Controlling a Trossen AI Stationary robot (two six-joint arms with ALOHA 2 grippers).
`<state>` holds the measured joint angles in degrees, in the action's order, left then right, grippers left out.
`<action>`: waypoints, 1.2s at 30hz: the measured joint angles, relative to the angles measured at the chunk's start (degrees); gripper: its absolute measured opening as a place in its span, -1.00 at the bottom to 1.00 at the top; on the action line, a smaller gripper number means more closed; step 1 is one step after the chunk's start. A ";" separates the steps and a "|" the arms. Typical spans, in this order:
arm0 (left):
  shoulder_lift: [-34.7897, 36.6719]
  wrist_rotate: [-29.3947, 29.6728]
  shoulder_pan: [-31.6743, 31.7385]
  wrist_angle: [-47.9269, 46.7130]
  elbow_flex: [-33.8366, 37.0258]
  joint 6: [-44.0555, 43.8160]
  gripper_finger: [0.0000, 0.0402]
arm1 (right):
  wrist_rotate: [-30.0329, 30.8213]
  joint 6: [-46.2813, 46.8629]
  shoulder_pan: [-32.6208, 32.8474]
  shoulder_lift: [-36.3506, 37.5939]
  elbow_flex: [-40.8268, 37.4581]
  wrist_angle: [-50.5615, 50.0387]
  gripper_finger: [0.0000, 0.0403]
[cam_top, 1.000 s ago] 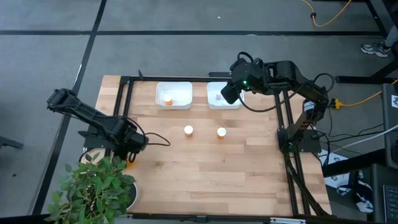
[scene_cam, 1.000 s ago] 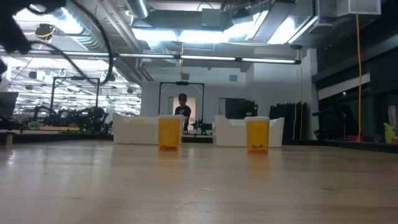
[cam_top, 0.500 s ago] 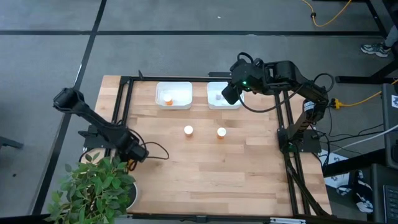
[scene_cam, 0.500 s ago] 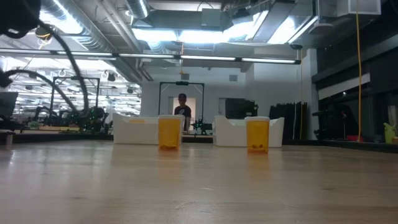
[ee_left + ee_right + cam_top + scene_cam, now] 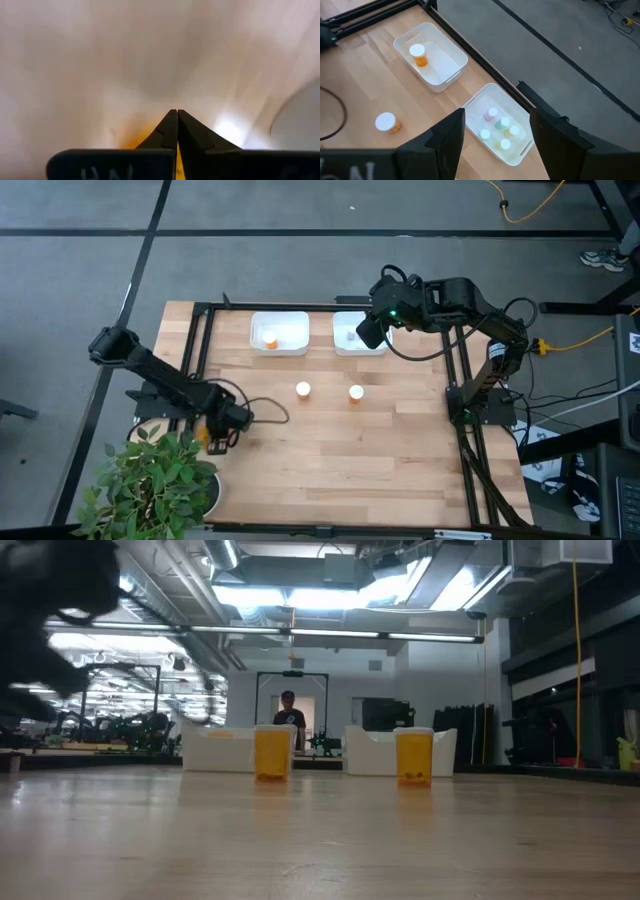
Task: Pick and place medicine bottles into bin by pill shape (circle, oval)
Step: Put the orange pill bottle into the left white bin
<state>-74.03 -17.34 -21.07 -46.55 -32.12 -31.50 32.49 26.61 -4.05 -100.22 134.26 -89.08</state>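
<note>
Two orange bottles with white caps stand upright mid-table (image 5: pixel 303 389) (image 5: pixel 355 392); the low view shows them too (image 5: pixel 272 752) (image 5: pixel 414 756). The left white bin (image 5: pixel 294 345) holds one orange bottle (image 5: pixel 270 338). The right white bin (image 5: pixel 340 345) holds several pale bottles (image 5: pixel 499 127). My right gripper (image 5: pixel 497 117) hangs open and empty above the right bin. My left gripper (image 5: pixel 222 430) is shut at the table's left, by the plant. It is close over the wood, with an orange bottle (image 5: pixel 205 438) just beside it, which shows as an orange blur (image 5: pixel 142 137) in the left wrist view. My left gripper's fingertips (image 5: pixel 170 117) meet with nothing between them and point down at the table. The orange bottle shows just behind them, and I cannot tell whether they touch it.
A potted green plant (image 5: pixel 150 480) stands at the near left corner, close to my left gripper. A black frame (image 5: pixel 200 310) runs round the table's far and side edges. Bare wood lies in front of the two standing bottles. A person (image 5: pixel 288 715) stands far off in the room.
My left gripper has gone a little toward the table's right edge, coming down low near the plant, while its arm has swung. The orange bottle by the plant stays on the table. My right arm and the other bottles have kept still.
</note>
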 joint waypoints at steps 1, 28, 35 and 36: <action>0.01 0.79 1.30 -0.11 -0.78 0.46 -1.00 | -0.34 -0.02 0.00 0.00 0.02 0.00 0.11; -1.09 -3.83 -3.99 -7.53 -2.93 -2.81 -1.00 | -1.16 -2.88 0.00 0.00 0.02 0.00 0.11; -0.82 -2.43 3.71 -9.67 -8.70 -2.38 -1.00 | -1.16 -1.39 0.00 0.00 0.04 0.02 0.11; -0.80 -4.46 3.25 -11.51 -8.89 -2.38 -1.00 | -1.16 -1.39 0.00 0.00 0.04 0.02 0.11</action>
<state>-74.83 -21.80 -17.82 -58.06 -41.01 -33.89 31.33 25.21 -4.05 -100.22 134.30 -89.06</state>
